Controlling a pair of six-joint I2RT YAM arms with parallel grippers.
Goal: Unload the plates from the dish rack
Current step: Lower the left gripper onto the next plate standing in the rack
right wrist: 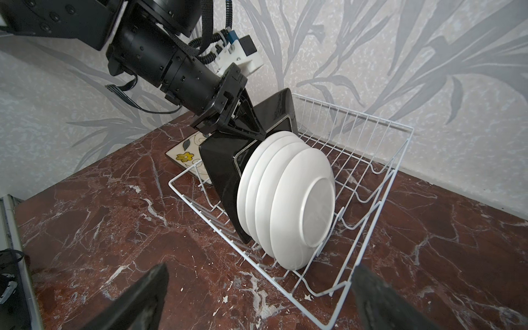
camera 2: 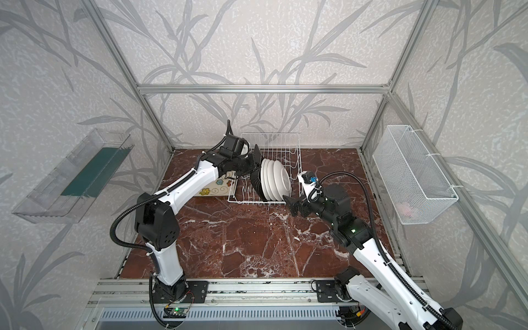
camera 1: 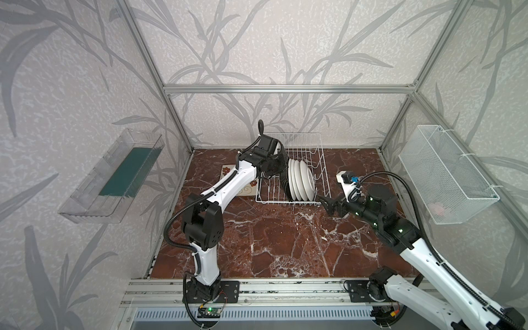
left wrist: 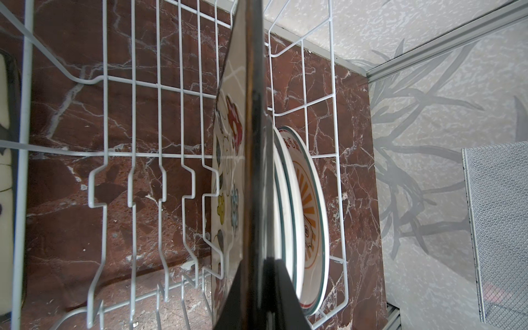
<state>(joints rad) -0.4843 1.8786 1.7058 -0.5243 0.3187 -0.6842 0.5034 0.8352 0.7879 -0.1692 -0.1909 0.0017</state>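
Robot cell seen from above in both top views: a white wire dish rack (camera 1: 288, 202) sits at the back of a red marble table (camera 1: 271, 243). Four round plates (camera 1: 301, 180) stand on edge in it, packed together. The left gripper (camera 1: 279, 167) reaches into the rack from the left, pinched on a black-backed square plate (camera 2: 256, 185) standing just beside the round ones. A second square plate (camera 2: 213, 188) lies face up on the table just left of the rack, partly under the left arm. The right gripper (camera 1: 328, 203) hovers by the rack's near right corner, jaws spread, holding nothing.

Left wrist view: the square plate (left wrist: 254, 128) runs edge-on between the fingers (left wrist: 274, 285). Its flowered cream face is on one side, and the round plates (left wrist: 310, 200), marked with an orange sunburst, are against its black back.

Right wrist view: the left gripper (right wrist: 248, 125) clamps the square plate's top edge. The right gripper's fingers (right wrist: 137, 300) stand wide apart above the table, near the rack.
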